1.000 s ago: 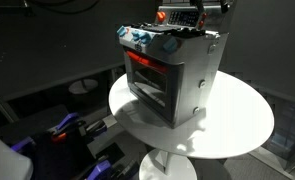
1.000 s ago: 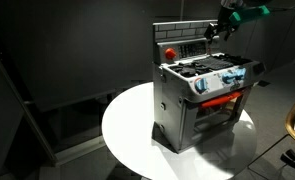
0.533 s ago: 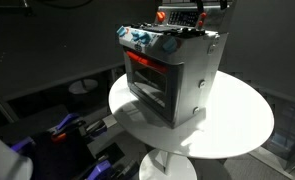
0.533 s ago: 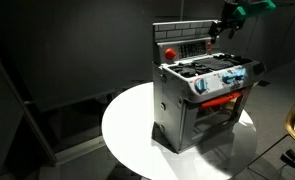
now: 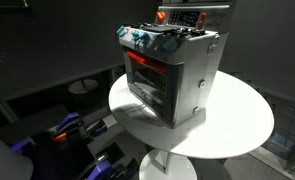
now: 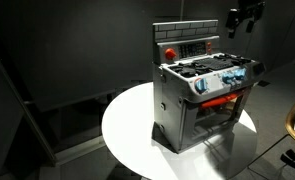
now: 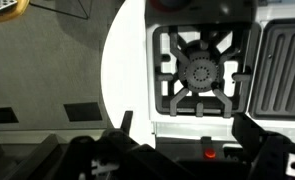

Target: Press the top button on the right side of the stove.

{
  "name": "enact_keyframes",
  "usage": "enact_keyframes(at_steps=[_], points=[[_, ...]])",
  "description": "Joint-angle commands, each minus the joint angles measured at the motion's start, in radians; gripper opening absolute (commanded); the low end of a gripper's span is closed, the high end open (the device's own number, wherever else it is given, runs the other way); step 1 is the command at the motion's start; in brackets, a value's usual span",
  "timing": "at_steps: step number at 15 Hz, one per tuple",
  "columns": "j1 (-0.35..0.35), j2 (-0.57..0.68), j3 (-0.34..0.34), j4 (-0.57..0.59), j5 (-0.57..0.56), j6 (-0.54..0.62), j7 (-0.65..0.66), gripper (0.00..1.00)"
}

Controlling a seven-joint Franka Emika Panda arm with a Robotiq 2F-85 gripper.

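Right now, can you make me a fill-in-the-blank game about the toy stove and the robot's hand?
The stove stands on a round ___ table.
Its oven door handle is ___.
The gripper is up in the air beside the stove's back panel, and the wrist view shows its jaws wide ___.
Missing words: white, red, open.

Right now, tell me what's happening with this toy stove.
A robot arm's hand hovers above the small silver-grey toy stove standing on the round white table. Its fingers are spread and hold nothing, clear of the red-buttoned back panel. The wrist view looks straight down on a black burner grate.
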Motion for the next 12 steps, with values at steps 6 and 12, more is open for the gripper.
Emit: enact_keyframes(at_steps=[6, 12], points=[[-0.008, -0.196, 0.013, -0.051, 0.106, -0.3, -0.224, 1.0], [-0.002, -0.363, 0.017, -0.17, 0.12, -0.321, -0.252, 1.0]])
